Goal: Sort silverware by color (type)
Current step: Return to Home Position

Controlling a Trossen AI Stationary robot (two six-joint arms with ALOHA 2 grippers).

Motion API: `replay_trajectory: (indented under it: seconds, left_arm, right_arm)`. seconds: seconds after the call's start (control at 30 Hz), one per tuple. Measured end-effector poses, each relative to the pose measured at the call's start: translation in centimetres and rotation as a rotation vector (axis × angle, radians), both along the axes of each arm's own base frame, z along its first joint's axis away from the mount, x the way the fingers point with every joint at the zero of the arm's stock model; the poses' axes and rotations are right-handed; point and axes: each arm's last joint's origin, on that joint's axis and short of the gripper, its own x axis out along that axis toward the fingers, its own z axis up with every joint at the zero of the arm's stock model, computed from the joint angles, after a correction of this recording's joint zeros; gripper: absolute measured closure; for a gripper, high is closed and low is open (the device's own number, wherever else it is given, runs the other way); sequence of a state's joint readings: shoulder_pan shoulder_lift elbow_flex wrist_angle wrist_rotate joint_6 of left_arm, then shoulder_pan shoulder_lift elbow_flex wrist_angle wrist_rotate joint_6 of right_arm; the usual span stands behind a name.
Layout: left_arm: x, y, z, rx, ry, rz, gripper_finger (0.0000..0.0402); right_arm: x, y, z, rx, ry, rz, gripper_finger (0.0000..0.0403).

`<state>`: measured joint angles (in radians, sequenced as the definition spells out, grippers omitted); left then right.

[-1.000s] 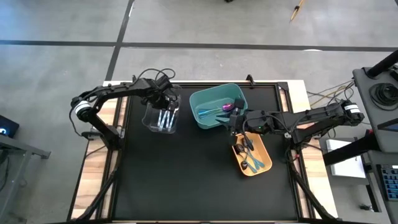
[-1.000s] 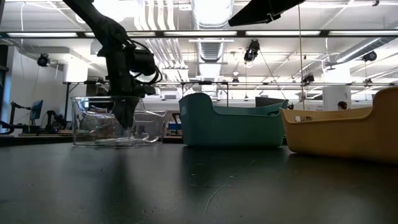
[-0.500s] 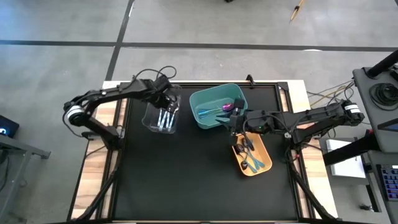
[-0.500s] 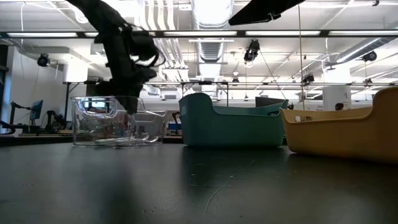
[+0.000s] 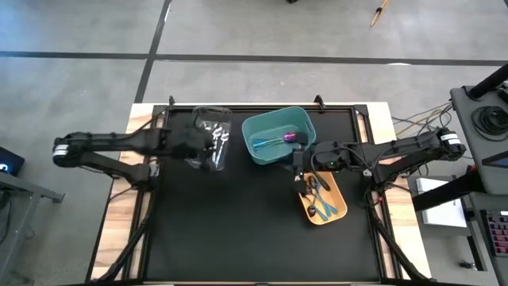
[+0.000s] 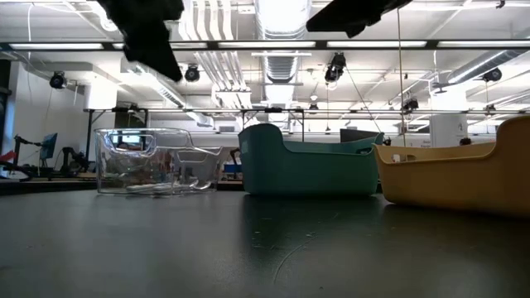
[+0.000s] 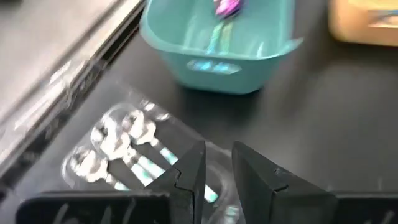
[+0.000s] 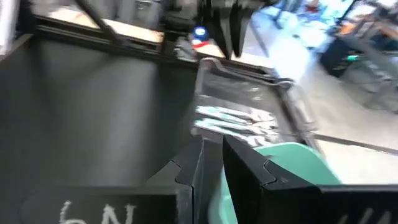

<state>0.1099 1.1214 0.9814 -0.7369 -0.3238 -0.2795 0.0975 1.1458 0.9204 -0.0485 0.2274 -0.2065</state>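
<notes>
A clear bin (image 5: 208,119) (image 6: 157,161) at the table's far left holds several utensils with shiny heads and pale teal handles (image 7: 118,140). My left gripper (image 5: 214,145) (image 7: 219,149) hovers above this bin, its fingers a little apart with nothing between them. In the teal bin (image 5: 266,127) (image 7: 217,50) lies a purple spoon (image 5: 289,137). Dark utensils (image 5: 317,195) lie in the orange bin (image 5: 337,208) (image 6: 455,174). My right gripper (image 5: 298,163) (image 8: 212,140) hangs between the teal and orange bins, slightly open and holding nothing.
The clear and teal bins stand side by side in the far half of the black table (image 5: 238,230), the orange bin nearer, around the middle and right of centre; the near part is bare mat. Wooden strips (image 5: 119,230) run along the table's left and right edges.
My left gripper has risen out of the clear bin, high above its rim, and drawn back a little toward the table's near-left side, rolling as it went. The utensils stay lying in the bin.
</notes>
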Motion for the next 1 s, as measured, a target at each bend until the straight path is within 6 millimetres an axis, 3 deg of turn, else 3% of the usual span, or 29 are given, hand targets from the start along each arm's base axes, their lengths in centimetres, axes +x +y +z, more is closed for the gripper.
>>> replay_trajectory:
  seconds: [0.17,0.4,0.63,1.0]
  left_arm:
    - [-2.0,-4.0,1.0,0.074,-0.098,-0.192,0.034]
    - [-4.6,-7.3,-0.4,0.086,-0.315,-0.417,0.034]
    - [-7.3,-7.1,-2.6,0.089,-0.436,-0.46,0.034]
    - [-11.0,-5.6,-1.9,0.192,-0.592,-0.435,0.0347]
  right_arm:
    - [-0.1,0.3,-1.0,0.084,0.026,0.072,0.0351]
    - [-1.4,0.2,-2.7,0.144,0.036,0.056,0.0351]
    - [-4.2,-0.1,-2.7,0.15,-0.054,0.062,0.0351]
    - [-9.5,-0.6,-1.2,0.146,-0.225,0.069,0.0351]
